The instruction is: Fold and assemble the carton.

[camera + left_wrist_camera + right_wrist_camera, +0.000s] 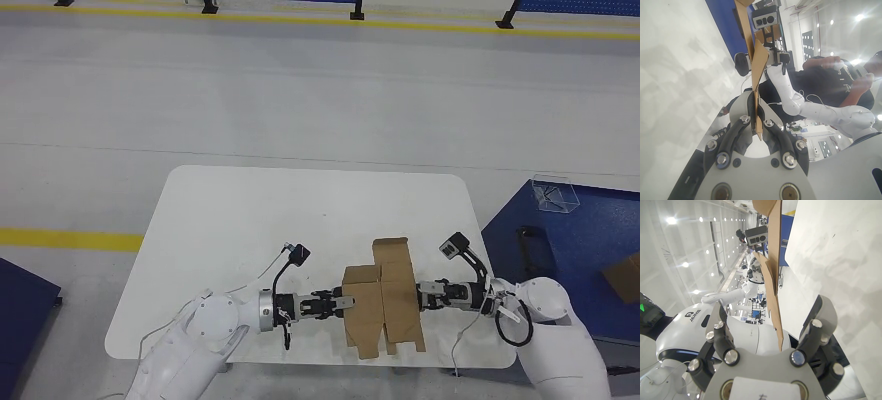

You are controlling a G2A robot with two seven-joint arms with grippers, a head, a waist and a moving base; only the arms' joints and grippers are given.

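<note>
A flat brown cardboard carton [385, 297] is held up in the air above the front part of the white table [250, 230], its flaps spread out. My left gripper [340, 301] is at the carton's left edge, shut on the cardboard [757, 79], which is pinched between its black pads [751, 108]. My right gripper [422, 294] is at the carton's right edge. Its fingers [819, 311] stand open on either side of the cardboard sheet [775, 279], apart from it.
A blue bench [570, 250] stands to the right of the table, with a clear plastic box [553, 192] and a brown box [625, 277] on it. The far and left parts of the tabletop are bare.
</note>
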